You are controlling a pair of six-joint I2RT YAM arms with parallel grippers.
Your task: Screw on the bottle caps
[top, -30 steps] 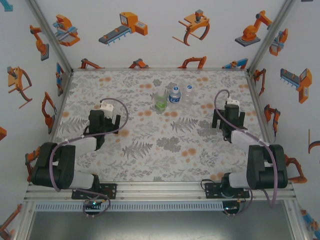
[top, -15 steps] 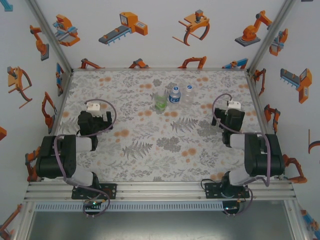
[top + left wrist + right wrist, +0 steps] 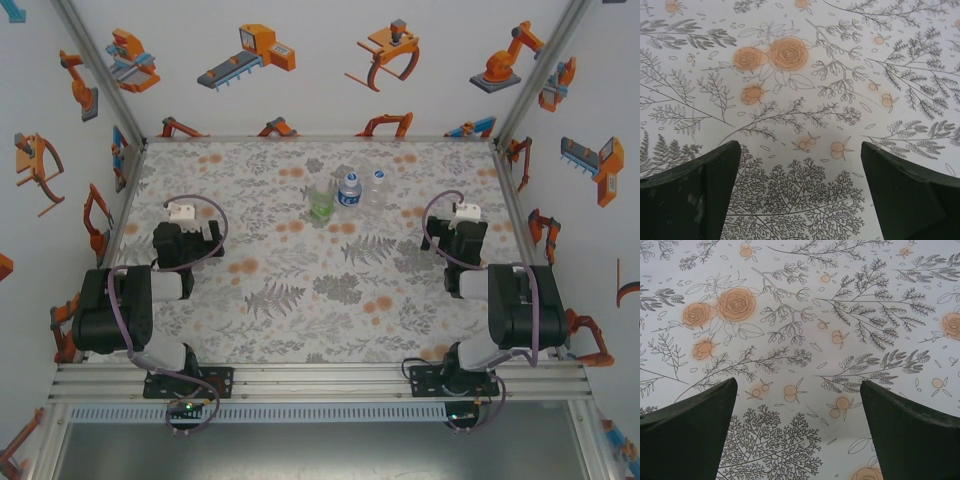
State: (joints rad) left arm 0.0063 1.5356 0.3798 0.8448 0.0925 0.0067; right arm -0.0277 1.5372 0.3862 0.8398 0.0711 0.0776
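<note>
Left wall: white panel [image 3: 60, 150] printed with orange robot-arm drawings, edged by a slanting aluminium rail.
Back wall: white panel [image 3: 320, 70] with the same orange drawings, at 12 o'clock of the table.
Right wall: matching white panel [image 3: 590, 150] with orange drawings.
Table: a cloth [image 3: 300, 300] with grey ferns and pale orange roses lies flat and covers it; a metal rail runs along the near edge at 6 o'clock.
Left arm: black arm [image 3: 115, 315] folded near its base, at the 8 o'clock side of the cloth.
Left gripper: the left gripper [image 3: 187, 243] is angled forward over the cloth. The left wrist view [image 3: 800, 147] shows its dark fingers [image 3: 695, 195] spread wide, with bare fern print between them and nothing held.
Bottles: the bottles stand upright in a tight cluster at the far middle of the cloth: the green-label bottle [image 3: 322, 203], the blue-label bottle [image 3: 349, 189] just beside it at 2 o'clock, and the plain bottle [image 3: 376, 187] at 3 o'clock of the blue one.
Caps: blue caps sit on the necks of the blue-label and plain bottles.
Bottles to left gripper: well apart, between 2 and 3 o'clock of it.
Right gripper: the right gripper [image 3: 455, 238] is angled forward. The right wrist view [image 3: 799, 381] shows its fingers [image 3: 910, 430] parted wide over bare cloth.
Bottles to right gripper: well apart, at about 10 o'clock of it.
Right arm: black arm [image 3: 520, 315] folded at the 4 o'clock side.
</note>
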